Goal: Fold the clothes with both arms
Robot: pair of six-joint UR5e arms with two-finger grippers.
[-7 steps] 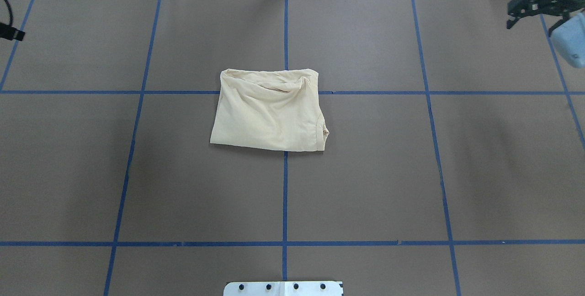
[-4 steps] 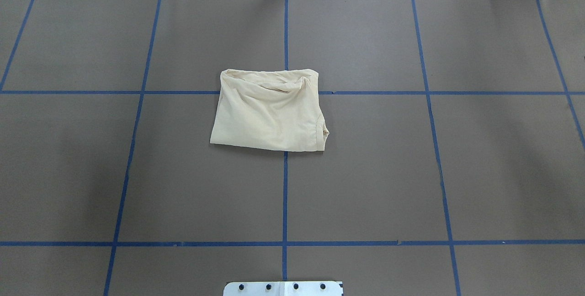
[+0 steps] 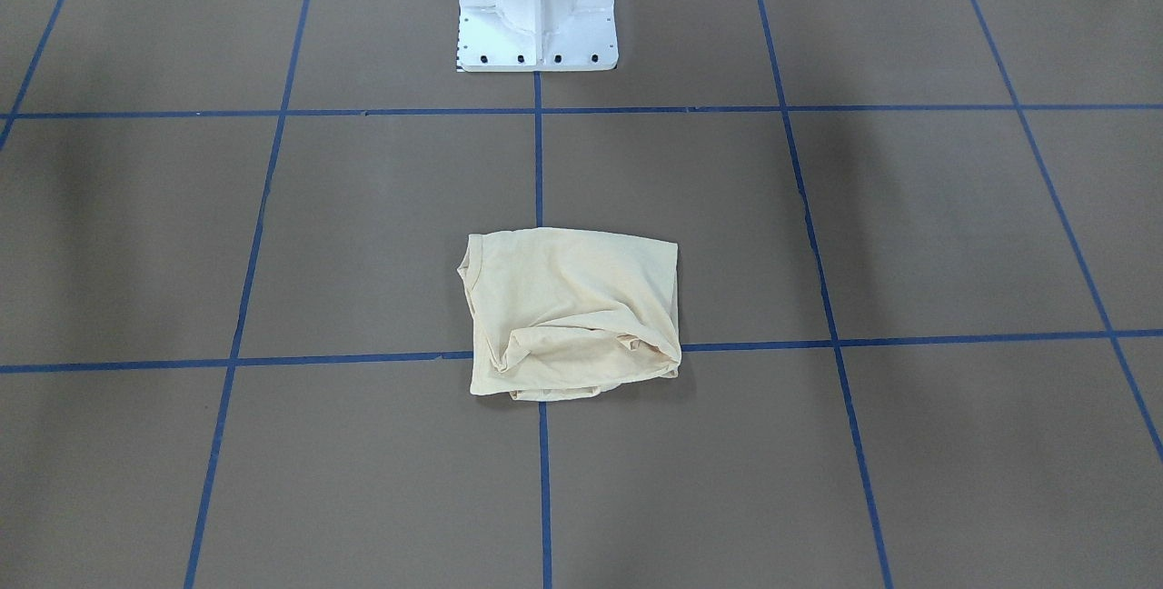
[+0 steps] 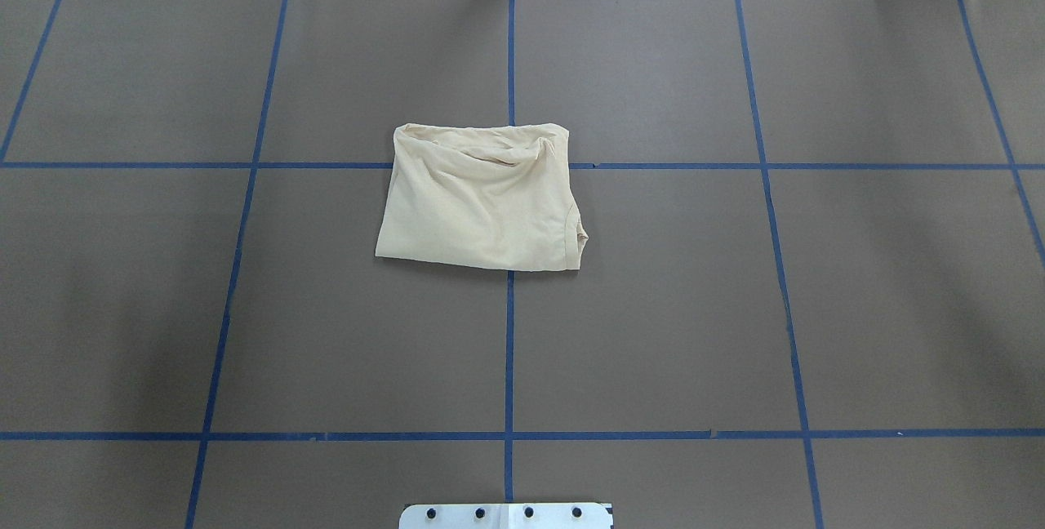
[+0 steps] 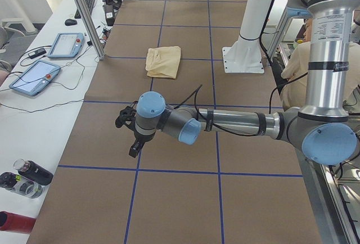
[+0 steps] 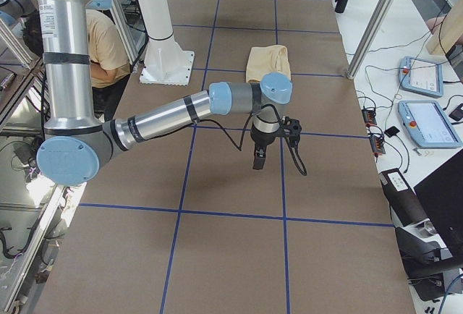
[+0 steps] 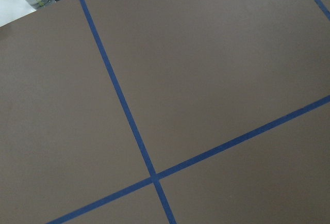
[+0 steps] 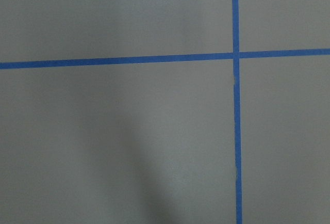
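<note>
The pale cream-yellow T-shirt [image 4: 482,202] lies folded into a small rectangle at the table's middle, print hidden, with a rumpled far edge. It also shows in the front-facing view [image 3: 572,312] and in both side views [image 5: 163,61] [image 6: 268,63]. Neither arm touches it. The left gripper [image 5: 128,133] hangs above the table far to the robot's left of the shirt. The right gripper [image 6: 269,142] hangs above the table far to its right. Both show only in the side views, so I cannot tell whether they are open or shut. Both wrist views show brown table, the left one also bottles at its top left.
The brown table [image 4: 653,308] carries a blue tape grid. The white pedestal base [image 3: 538,7] stands at the robot's side. Teach pendants [image 5: 34,75] and bottles [image 5: 25,176] lie on a side bench. A person [image 6: 101,39] sits behind the robot.
The right gripper at the overhead view's top right and the left arm's tip at its left edge have left that view. The shirt has not moved.
</note>
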